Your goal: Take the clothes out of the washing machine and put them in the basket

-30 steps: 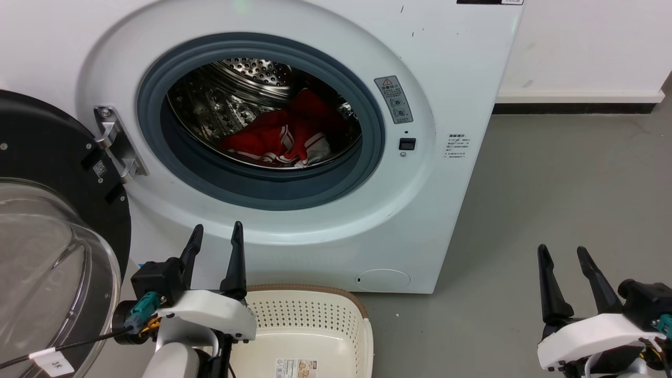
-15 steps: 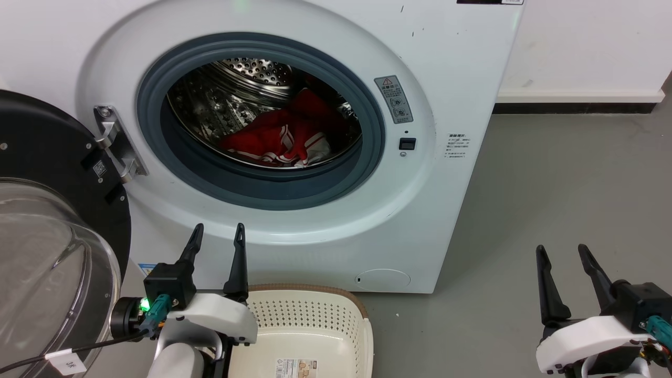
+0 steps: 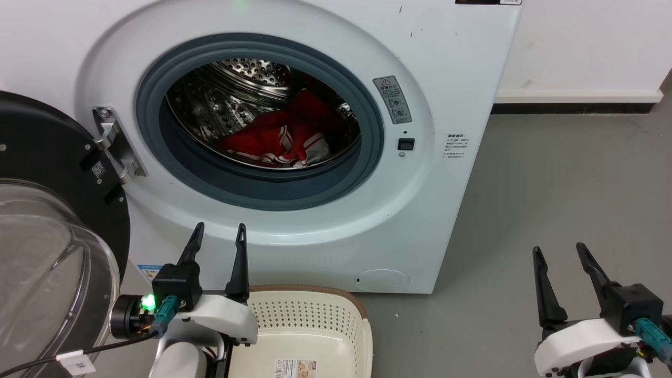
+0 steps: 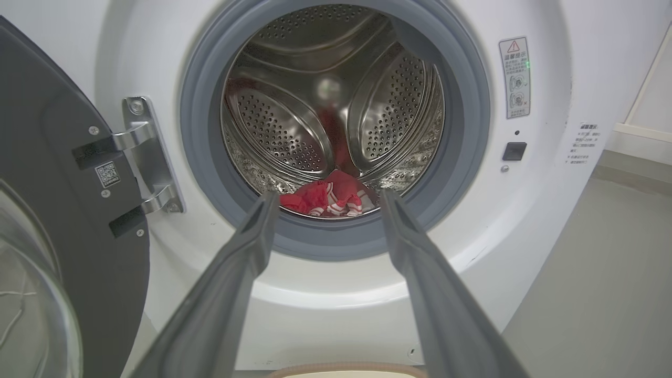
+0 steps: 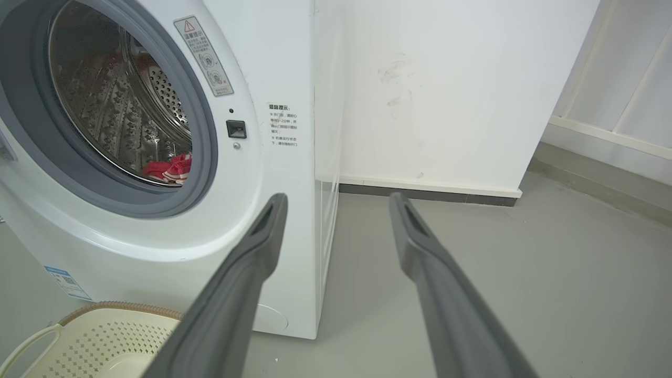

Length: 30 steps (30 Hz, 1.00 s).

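Clothes (image 3: 281, 139) sprawl sideways in the drum (image 3: 231, 100). Left pincer (image 3: 219, 227) and right pincer (image 3: 557, 248) gape empty. Right wrist view catches the basket (image 5: 121, 306) handle.

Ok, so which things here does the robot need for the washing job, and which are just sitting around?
For the job: red clothes, washing machine, basket, left gripper and right gripper, both open.

Just there: warning sticker, skirting board, grey floor.
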### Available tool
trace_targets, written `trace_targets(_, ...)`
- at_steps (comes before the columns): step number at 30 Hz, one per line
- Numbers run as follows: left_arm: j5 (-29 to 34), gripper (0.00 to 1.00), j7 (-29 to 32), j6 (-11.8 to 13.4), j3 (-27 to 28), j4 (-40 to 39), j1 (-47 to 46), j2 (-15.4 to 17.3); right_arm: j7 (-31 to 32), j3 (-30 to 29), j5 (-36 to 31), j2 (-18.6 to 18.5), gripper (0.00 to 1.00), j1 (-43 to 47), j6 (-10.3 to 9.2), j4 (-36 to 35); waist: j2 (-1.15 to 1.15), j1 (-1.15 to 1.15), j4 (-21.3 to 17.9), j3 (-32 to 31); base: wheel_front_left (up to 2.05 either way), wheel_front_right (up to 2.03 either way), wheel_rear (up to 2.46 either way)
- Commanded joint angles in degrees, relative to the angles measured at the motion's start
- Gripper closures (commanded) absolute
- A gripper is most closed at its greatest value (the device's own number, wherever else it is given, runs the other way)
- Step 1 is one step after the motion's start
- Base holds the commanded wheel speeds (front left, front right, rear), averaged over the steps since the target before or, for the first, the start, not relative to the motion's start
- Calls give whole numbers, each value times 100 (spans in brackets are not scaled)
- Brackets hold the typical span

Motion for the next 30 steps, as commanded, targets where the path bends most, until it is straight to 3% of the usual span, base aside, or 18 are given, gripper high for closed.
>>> trace_targets(1, 148, 0, -47, -10, 8, 28, -70, -14, -59, 8, -146, 10, 0, 61, -2, -41, 0, 0, -6, -1, 0, 0, 0)
trace_targets(8, 369, 0, -118, -36, 59, 105, -89, -52, -117, 12, -362, 12, 0, 72, -2, -68, 0, 0, -20, -7, 0, 0, 0)
trace_targets(30, 325, 0, -112, -144, 278, 213, -159, -158, -111, 39, -162, 11, 0, 18, -2, -55, 0, 0, -35, 20, 0, 0, 0)
